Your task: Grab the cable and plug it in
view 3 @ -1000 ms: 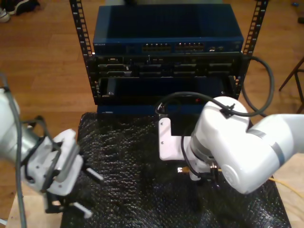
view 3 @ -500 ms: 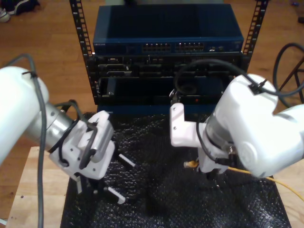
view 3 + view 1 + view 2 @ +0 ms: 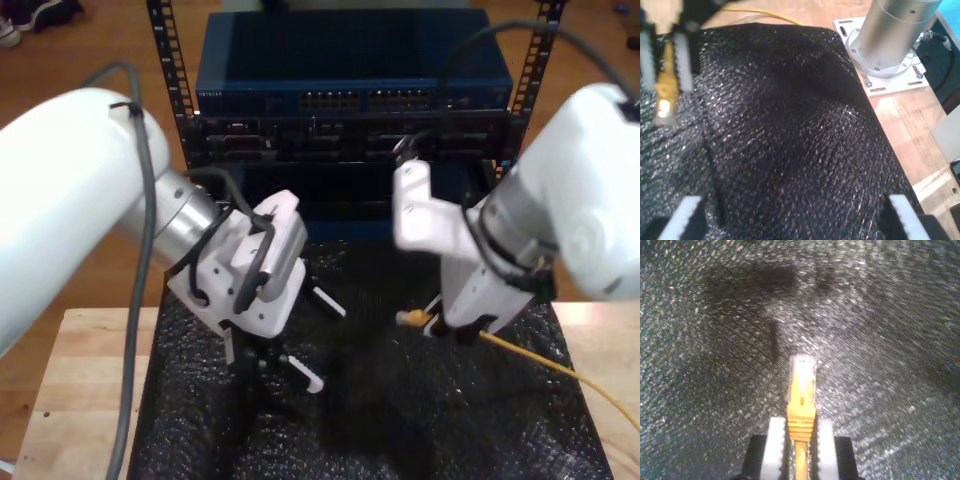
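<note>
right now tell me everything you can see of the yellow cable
The cable is thin and yellow-orange, ending in a clear plastic plug behind a ribbed yellow boot. My second gripper is shut on it just behind the boot, the plug jutting free above the black bubble-wrap mat. In the exterior view it trails from the gripper across the mat toward the lower right. My first gripper is open and apart from it.

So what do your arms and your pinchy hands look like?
My arms are fat, rounded white tubes with shiny silver metal sections and black cables looping along them. My first gripper has a blocky white body and thin, pale, toothed fingers. My second gripper has flat white fingers on a black base, with a white plate above it in the exterior view.
</note>
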